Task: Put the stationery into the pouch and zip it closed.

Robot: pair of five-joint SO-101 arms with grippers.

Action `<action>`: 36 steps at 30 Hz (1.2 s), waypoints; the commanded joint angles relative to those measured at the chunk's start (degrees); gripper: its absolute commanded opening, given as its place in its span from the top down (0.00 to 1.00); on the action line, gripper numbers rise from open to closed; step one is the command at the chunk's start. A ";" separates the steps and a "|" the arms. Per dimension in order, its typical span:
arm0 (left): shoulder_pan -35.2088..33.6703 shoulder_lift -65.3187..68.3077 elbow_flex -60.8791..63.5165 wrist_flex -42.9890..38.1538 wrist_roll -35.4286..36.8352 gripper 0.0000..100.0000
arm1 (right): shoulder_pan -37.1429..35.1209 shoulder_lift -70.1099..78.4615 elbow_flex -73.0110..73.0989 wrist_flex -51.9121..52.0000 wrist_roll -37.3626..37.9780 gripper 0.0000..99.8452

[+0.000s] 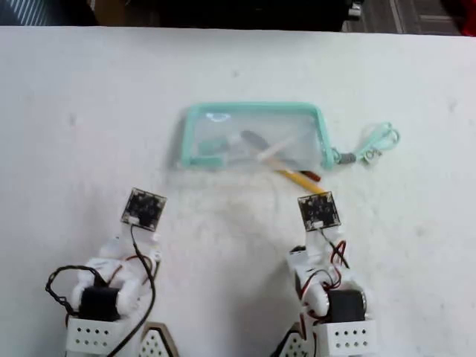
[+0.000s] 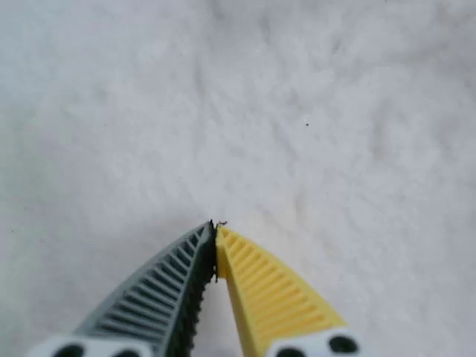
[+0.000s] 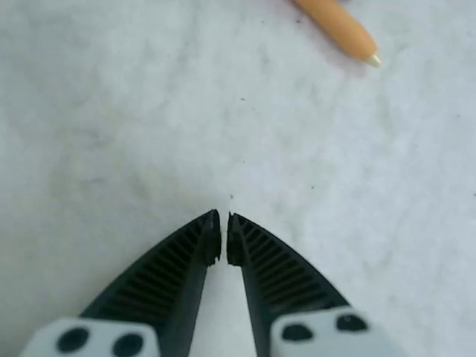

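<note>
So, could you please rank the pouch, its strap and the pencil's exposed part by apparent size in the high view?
1. The pouch, clearly largest.
2. The strap and the exposed part of the pencil look about alike, so I won't rank them.

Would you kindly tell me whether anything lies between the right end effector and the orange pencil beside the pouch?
Nothing visible does. Only bare table separates the nearly shut right end effector from the pencil, which lies just ahead of it at the near edge of the pouch.

Robot lab or workshop, white table (image 1: 82,82), bare circuit boards (image 1: 144,206) on arms
</note>
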 commanded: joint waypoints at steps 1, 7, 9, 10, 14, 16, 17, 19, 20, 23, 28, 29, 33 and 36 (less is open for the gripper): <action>0.75 -0.57 -0.18 0.26 0.44 0.98 | 0.48 -0.48 0.53 0.13 0.26 0.98; 0.75 -0.57 -0.18 0.09 0.35 0.98 | 0.48 -0.48 0.53 0.13 0.26 0.98; 0.75 -0.57 -0.18 0.09 0.26 0.98 | 0.48 -0.48 0.53 0.13 0.26 0.98; 0.75 -0.57 -0.18 0.09 0.26 0.98 | 0.48 -0.48 0.53 0.13 0.26 0.98; 0.40 -0.57 -0.18 0.09 0.18 0.98 | 0.13 -0.48 0.53 0.13 0.18 0.98; 0.48 -0.57 -0.53 -0.70 0.35 0.98 | 0.13 -0.48 0.53 0.13 0.18 0.98; 0.40 -0.57 -0.62 -0.79 0.26 0.98 | 0.13 -0.48 0.53 0.13 0.18 0.98; 0.40 -0.57 -0.62 -1.05 0.18 0.98 | 0.13 -0.48 0.53 0.13 0.26 0.98; 0.40 -0.57 -0.70 -1.05 0.18 0.98 | 0.13 -0.48 0.53 0.13 0.35 0.98; 0.40 -0.57 -2.64 -1.05 0.18 0.98 | 0.40 -0.48 0.53 0.13 0.53 0.98; 0.40 -0.57 -10.02 -0.70 0.53 0.98 | 0.40 -0.48 0.53 0.40 0.53 0.98; 0.40 -0.57 -11.34 -0.70 0.53 0.98 | 0.40 -0.48 0.53 0.40 0.53 0.98; 0.40 -0.57 -13.80 -0.70 0.62 0.97 | 0.40 -0.48 0.53 0.40 0.53 0.98; 0.40 -0.57 -14.07 -1.05 0.44 0.97 | 0.40 -0.48 0.53 0.40 0.53 0.98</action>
